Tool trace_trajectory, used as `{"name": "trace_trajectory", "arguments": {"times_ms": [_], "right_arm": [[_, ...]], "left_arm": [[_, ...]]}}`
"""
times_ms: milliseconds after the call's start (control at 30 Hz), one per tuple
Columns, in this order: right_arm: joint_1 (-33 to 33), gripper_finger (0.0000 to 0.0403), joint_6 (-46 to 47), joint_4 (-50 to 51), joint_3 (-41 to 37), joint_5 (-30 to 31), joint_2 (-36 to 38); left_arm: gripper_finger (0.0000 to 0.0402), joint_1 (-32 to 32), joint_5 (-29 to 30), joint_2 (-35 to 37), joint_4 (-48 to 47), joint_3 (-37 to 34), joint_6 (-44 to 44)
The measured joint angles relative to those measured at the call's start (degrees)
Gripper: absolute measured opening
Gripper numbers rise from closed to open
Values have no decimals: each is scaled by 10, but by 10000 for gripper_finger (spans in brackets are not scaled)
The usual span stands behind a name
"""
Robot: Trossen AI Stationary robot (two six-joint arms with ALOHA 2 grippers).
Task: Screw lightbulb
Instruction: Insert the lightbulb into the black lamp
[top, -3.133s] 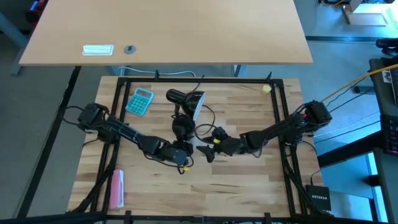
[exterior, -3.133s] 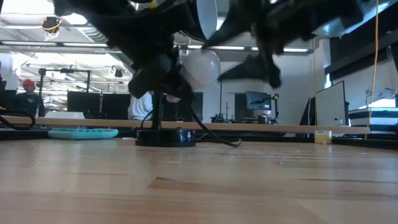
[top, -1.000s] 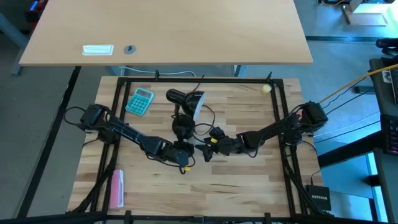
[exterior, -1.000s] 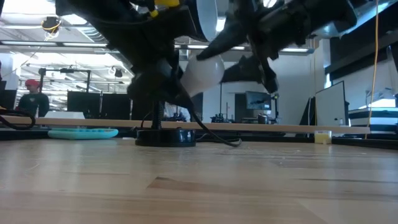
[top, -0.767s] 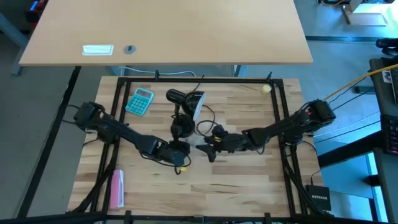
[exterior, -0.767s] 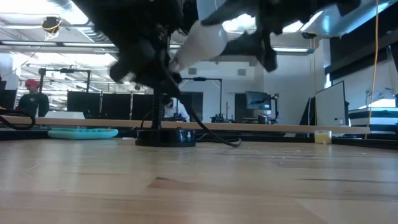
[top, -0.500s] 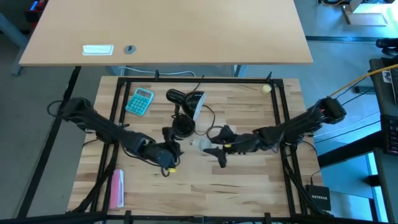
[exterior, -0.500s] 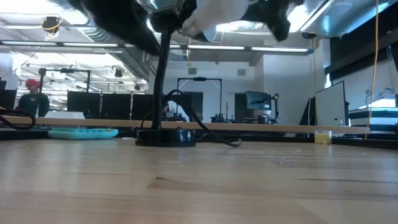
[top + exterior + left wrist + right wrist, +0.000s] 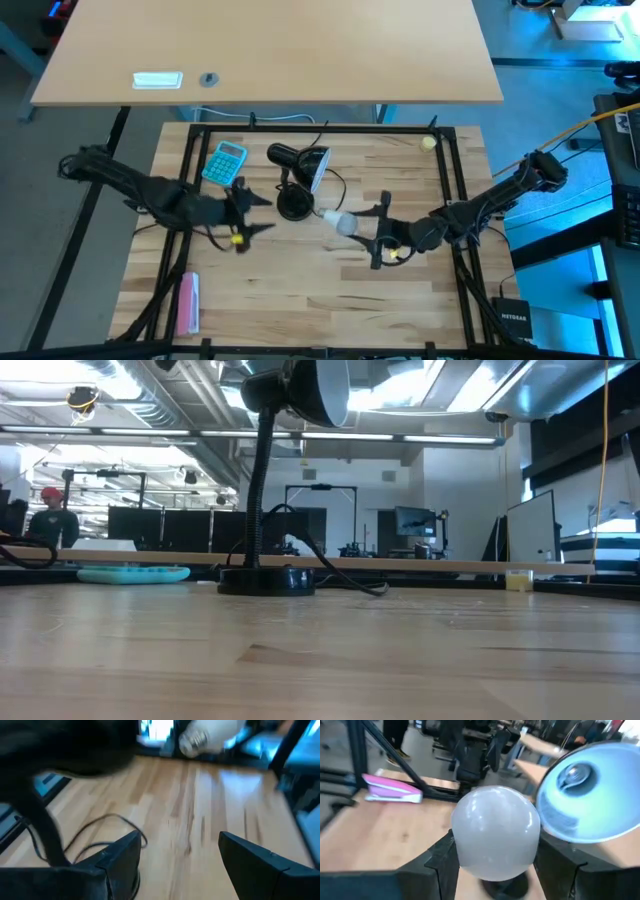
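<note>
Since the bulb is held off the table in the right gripper, with the fingers closed on its round glass end as the right wrist view shows, the coming move is judged to turn on how its screw base lines up with the socket inside the shade. In the high view the bulb's long axis is seen to run roughly level, the narrow base pointing away from the fingers toward the lamp, whose round foot lies just beside the bulb's tip. The shade's open mouth is seen in the right wrist view just beside the bulb, facing it at an angle, so the axis is judged not yet to be aimed into the socket. The bulb is seen as white, frosted and pear-shaped, with a ribbed metal base that shows in the left wrist view. Neither arm is plainly the nearer one. The left gripper is held over the table on the far side of the lamp's foot from the bulb, near the teal calculator, its fingers spread apart with nothing between them.
</note>
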State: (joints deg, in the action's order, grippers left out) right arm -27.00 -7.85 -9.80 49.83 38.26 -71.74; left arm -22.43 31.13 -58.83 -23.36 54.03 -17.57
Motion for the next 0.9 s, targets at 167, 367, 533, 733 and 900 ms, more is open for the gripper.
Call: {"name": "trace_trajectory", "arguments": {"times_ms": [167,367,533,733,900], "right_arm": [[56,209,-79,-6,-8,-59,33],[137,209,-101,-5,-27,-127,79],[178,209,-107,24,-31,-161,92],[225,209,-123,49,-31,-204,114],[267,209,-126,66,-31,-254,140]], "left_arm": [[254,78,-67,103,59,-59,-12],[255,195,-119,163,96,-79,-18],[285,317,-242,162,100,-79,-13],[318,492,-426,130,133,-79,30],[319,578,-594,61,187,-79,45]]}}
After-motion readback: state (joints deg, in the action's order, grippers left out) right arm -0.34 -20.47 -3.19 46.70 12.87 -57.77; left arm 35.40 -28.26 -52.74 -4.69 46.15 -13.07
